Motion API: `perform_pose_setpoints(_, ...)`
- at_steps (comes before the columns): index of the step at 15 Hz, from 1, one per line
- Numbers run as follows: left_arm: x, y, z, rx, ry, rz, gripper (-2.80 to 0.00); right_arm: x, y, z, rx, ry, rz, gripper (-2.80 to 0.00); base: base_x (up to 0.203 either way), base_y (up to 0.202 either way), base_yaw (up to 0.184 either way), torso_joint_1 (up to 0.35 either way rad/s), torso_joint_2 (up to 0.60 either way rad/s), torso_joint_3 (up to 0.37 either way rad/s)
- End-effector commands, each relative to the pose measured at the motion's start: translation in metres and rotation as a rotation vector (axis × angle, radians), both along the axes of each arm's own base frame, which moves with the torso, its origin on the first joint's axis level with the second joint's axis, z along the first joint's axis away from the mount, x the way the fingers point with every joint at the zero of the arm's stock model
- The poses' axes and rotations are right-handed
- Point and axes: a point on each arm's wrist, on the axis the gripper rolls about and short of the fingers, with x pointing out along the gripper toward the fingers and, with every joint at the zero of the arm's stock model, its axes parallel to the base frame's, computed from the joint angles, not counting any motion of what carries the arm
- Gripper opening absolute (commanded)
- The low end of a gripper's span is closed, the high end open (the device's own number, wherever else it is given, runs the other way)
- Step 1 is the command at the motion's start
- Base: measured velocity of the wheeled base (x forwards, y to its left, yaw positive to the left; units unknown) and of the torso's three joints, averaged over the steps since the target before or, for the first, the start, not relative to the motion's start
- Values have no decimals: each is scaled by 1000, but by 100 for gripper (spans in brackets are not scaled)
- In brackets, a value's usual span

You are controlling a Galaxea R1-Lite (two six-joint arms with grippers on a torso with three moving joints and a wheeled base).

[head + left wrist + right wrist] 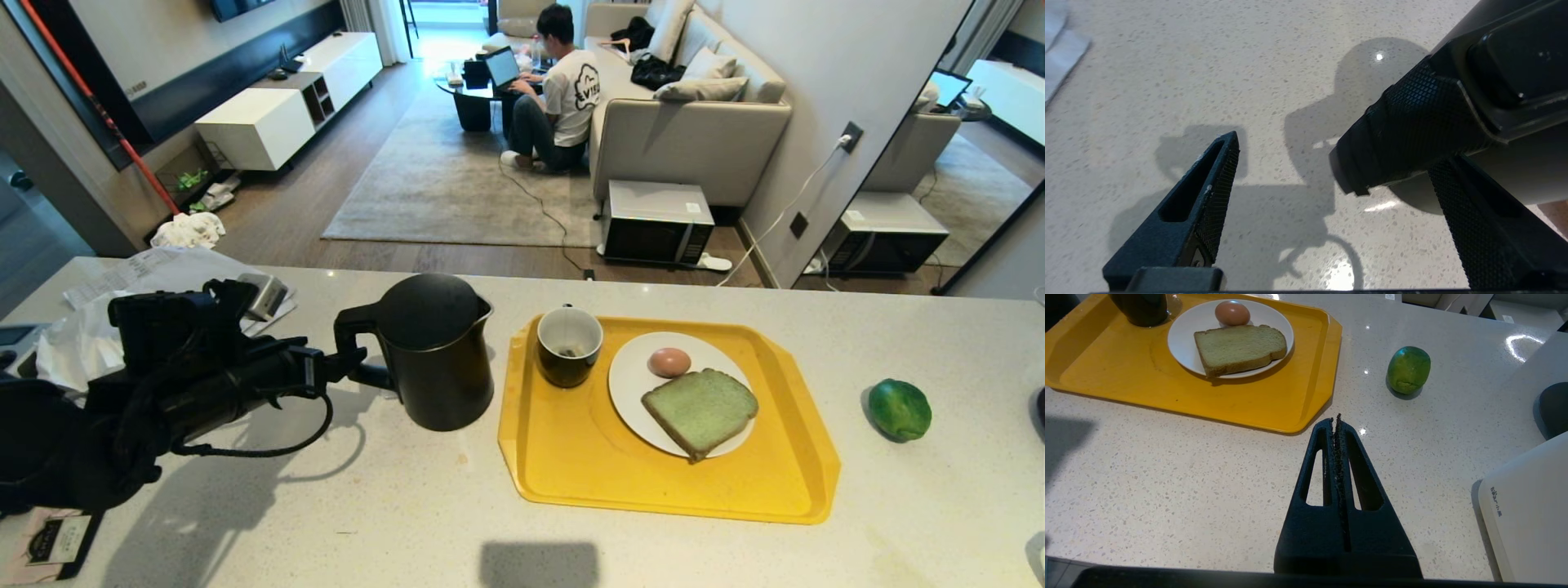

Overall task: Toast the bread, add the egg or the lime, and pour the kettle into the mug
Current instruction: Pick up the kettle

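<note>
Standing wide open around the handle of the kettle (pixel 437 351) just off the tray's (pixel 571 457) left edge, holding nothing, the left gripper (pixel 347 363) could knock it into the mug (pixel 569 345) if misaligned.

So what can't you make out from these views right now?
- Mug contents: head view, too small to identify; right wrist view cuts it off at the top edge.
- Kettle fill: lid closed.
- Left gripper, open at the kettle handle: contact unclear; left wrist view has one finger behind the handle.
</note>
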Motion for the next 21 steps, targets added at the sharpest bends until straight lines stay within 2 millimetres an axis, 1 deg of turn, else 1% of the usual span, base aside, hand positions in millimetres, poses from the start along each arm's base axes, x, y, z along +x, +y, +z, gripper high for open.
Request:
perform_pose_setpoints(1,9,-6,-5,0,5,-19,0,0,0,0,-1,3,1,-280,0,0,0,0,0,0)
perform_pose_setpoints(3,16,-11,-4,0,-6,-34,0,0,0,0,-1,4,1,-280,0,0,0,0,0,0)
perform_pose_setpoints(6,23,-12,-4,1,-18,-54,0,0,0,0,-1,3,1,-280,0,0,0,0,0,0)
perform_pose_setpoints(10,26,-14,-1,8,-35,-65,0,0,0,-1,-1,4,1,-280,0,0,0,0,0,0)
perform_pose_setpoints(12,29,-15,1,0,-49,-98,0,0,0,0,-1,3,1,-280,0,0,0,0,0,0)
perform_pose_setpoints(19,32,-15,6,7,-71,-103,0,0,0,-1,-1,4,1,-280,0,0,0,0,0,0)
perform_pose_setpoints(20,31,-14,6,11,-71,-102,-167,0,0,0,-1,2,1,-280,0,0,0,0,0,0)
perform_pose_setpoints(21,31,-14,6,16,-73,-104,-280,0,0,0,-1,2,1,-280,0,0,0,0,0,0)
